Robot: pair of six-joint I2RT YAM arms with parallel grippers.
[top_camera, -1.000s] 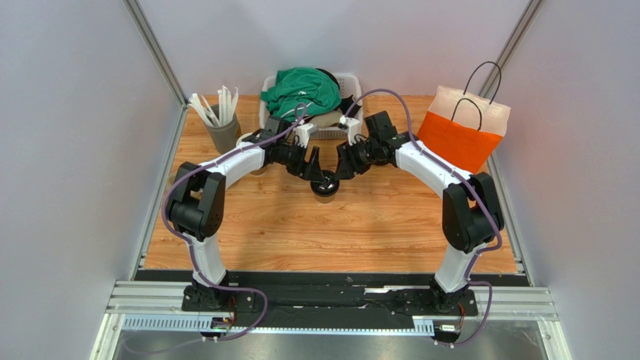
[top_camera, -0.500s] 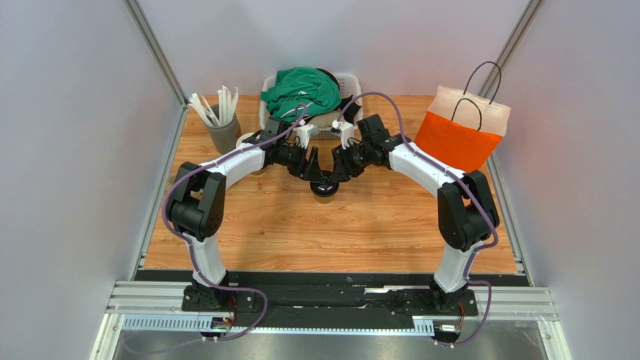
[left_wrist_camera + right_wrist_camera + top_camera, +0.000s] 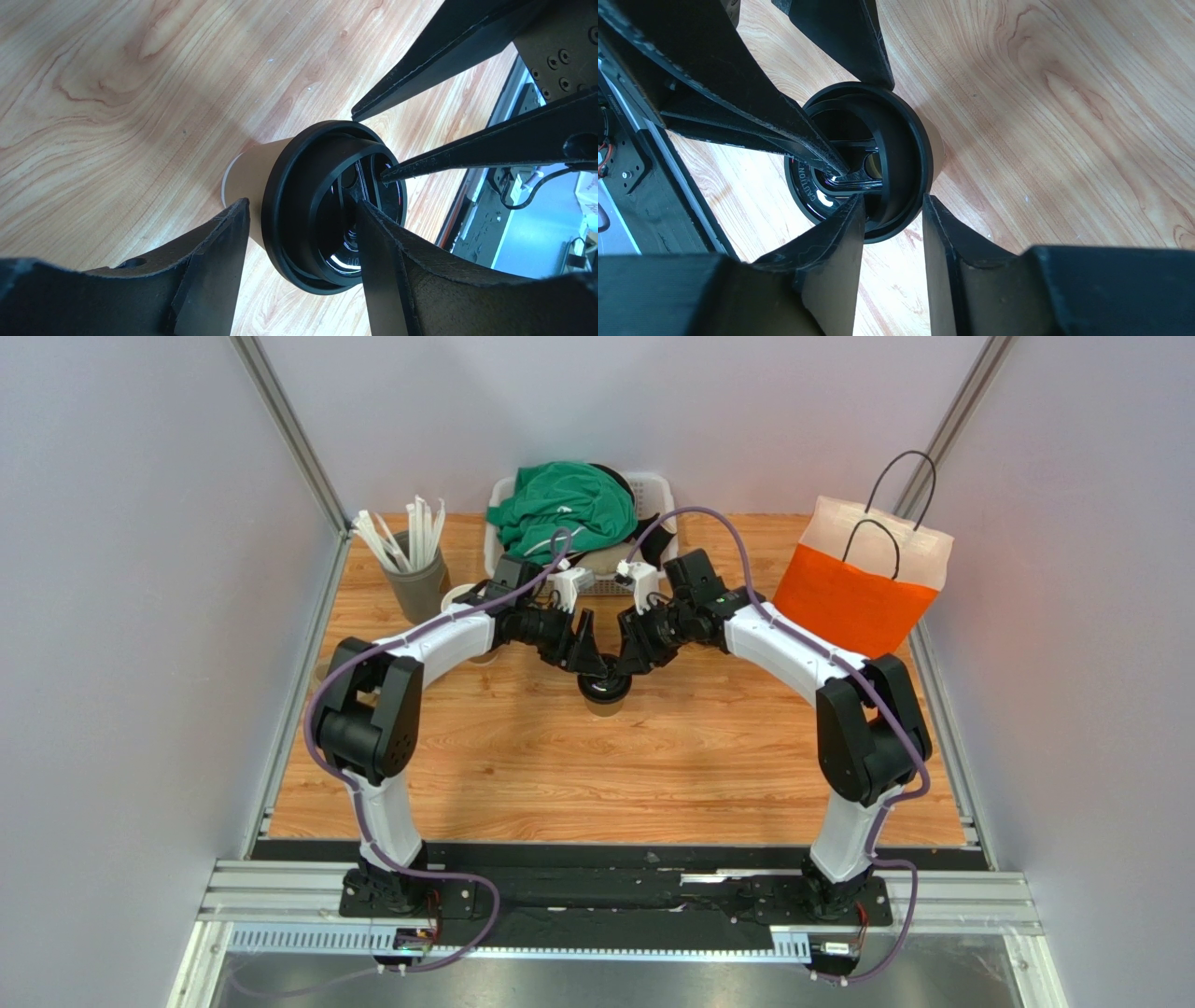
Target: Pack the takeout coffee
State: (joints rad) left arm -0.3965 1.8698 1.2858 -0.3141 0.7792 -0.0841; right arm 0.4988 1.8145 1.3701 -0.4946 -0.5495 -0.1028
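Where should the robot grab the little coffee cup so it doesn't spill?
Hold the coffee cup by its brown paper wall, just under the black lid, coming from the side. It stands upright and is round, so a level squeeze fits. Pinching only the lid might pop it off.

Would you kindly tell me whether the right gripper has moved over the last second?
Yes. In the top view the right gripper has shifted left, away from the orange bag and closer over the takeout coffee.

Cup between left hand and right hand, basket behind
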